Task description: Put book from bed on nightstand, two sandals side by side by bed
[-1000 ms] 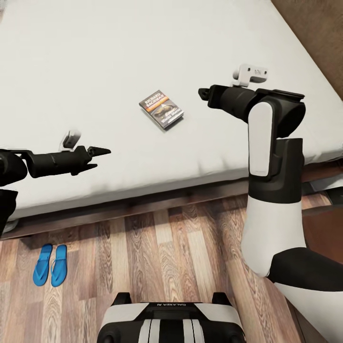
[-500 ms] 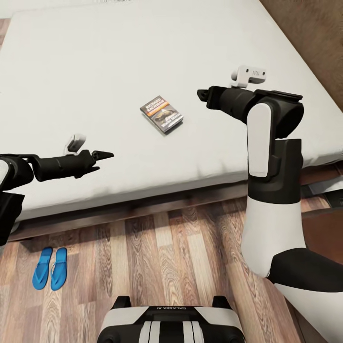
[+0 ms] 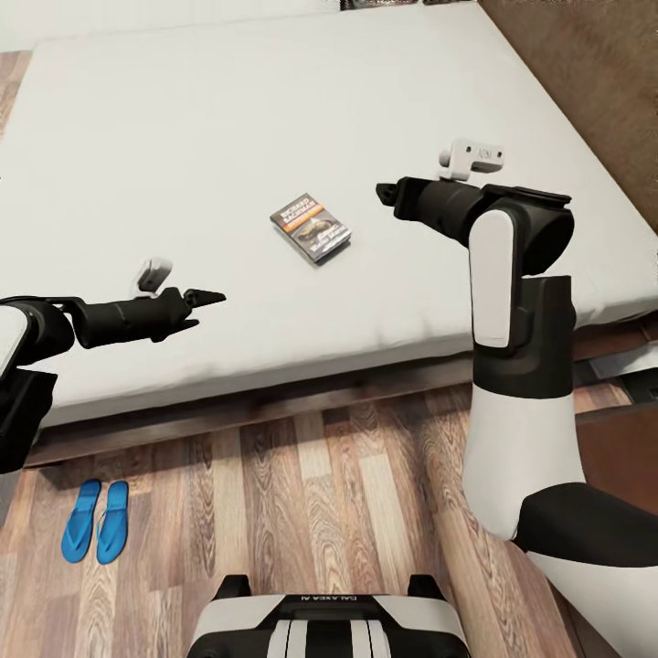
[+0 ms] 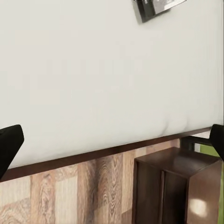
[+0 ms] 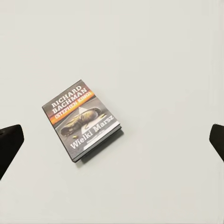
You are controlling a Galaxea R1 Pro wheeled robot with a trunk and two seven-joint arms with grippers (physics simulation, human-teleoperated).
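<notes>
Sandals [image 3: 95,533] lie paired on the floor beside the bed [image 3: 137,164]; the book [image 3: 311,227] rests on the mattress. Beyond it the right pincer [image 3: 384,192] hovers spread, the left pincer [image 3: 212,297] spread too. Book pickup is the step in hand: next, lower and pinch it.

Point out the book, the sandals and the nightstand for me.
book [image 5: 83,120], right wrist view, middle of its cover.
sandals [image 3: 96,520], head view, inner edge of the right sandal, where the pair meets.
nightstand [image 4: 179,163], left wrist view, its glossy top.
</notes>
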